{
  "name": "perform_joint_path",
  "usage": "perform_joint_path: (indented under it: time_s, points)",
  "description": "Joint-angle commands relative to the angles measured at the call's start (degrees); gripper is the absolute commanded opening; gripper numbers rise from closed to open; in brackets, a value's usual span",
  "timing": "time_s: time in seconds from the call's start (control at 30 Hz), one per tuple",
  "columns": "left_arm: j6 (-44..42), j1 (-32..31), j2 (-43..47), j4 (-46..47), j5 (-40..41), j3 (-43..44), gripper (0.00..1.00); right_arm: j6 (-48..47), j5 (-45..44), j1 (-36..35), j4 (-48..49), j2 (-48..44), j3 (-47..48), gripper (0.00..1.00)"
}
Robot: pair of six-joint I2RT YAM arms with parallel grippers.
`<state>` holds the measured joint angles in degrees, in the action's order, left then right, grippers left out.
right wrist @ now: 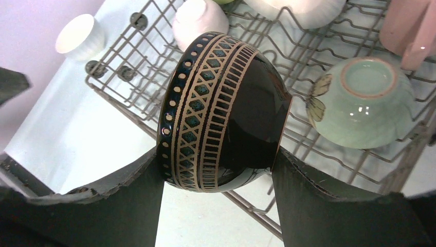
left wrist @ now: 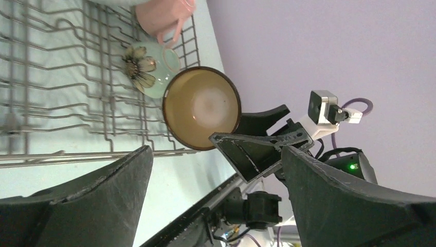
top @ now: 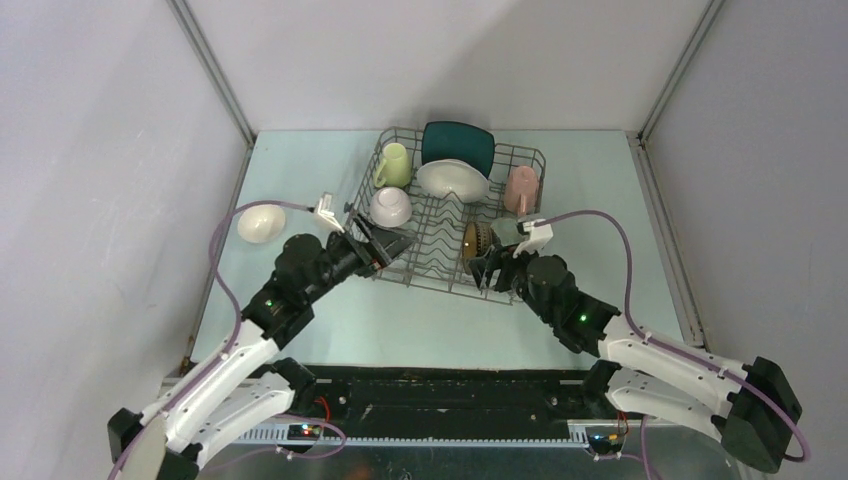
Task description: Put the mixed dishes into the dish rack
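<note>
Right jaws grasping dark brown bowl (right wrist: pixel 221 110), at dish rack (top: pixel 435 262) near edge, left jaws released wide

— How's my light?
— Bright and even from overhead; I see soft shadows under the dish rack (top: pixel 432 250)
— Wrist views?
— My near fingers (right wrist: pixel 103 206) blur; the dark brown bowl (right wrist: pixel 226 113) is sharp, with glints on the pale green bowl (right wrist: pixel 360 103)
</note>
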<state>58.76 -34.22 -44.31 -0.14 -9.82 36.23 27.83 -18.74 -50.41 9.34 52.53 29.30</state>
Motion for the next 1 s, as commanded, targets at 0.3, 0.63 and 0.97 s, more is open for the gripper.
perform_joint_path:
  time_s: [0.3, 0.63, 0.97]
  points:
    - [-21.0, -0.2, 12.4, -15.8, 11.4, 5.2, 1.0, -4.7, -2.2, 2.0, -8.3, 3.6, 11.9, 0.0]
    - [-26.2, -0.2, 14.4, -29.1, 29.3, 8.6, 1.0, -11.2, -10.1, -1.5, -25.7, 20.0, 28.2, 0.0]
    - [-20.5, -0.2, 16.9, -28.6, 32.7, 5.7, 1.0, -20.2, -18.1, -4.9, -37.4, 33.2, 42.0, 0.01]
